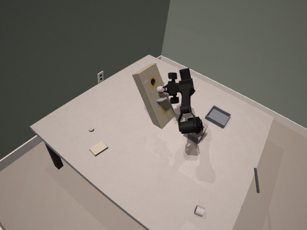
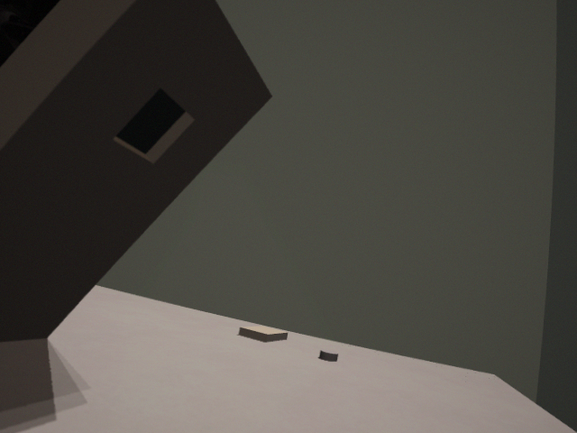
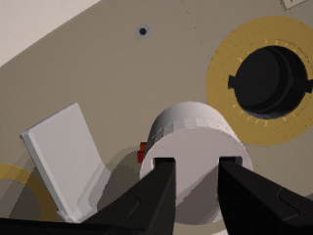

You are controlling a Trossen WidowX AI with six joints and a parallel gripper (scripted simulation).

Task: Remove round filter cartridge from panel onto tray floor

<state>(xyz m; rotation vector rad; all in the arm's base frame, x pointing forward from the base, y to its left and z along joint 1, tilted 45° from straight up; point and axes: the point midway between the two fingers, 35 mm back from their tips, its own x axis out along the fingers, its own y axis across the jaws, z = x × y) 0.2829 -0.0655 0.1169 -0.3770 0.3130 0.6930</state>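
Matt beige slab panel (image 1: 147, 95) (image 2: 69, 224) (image 3: 105, 64), smooth white plastic-looking cylinder (image 1: 160, 89) (image 3: 193, 147) at my wrist view's lower centre, dull yellow ring (image 1: 150, 85) (image 3: 221, 93) upper right.

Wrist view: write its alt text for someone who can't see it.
The end effector grips a white filter cartridge by its face slots, clear of the panel's open, yellow-ringed socket. A pale flap juts out at left.
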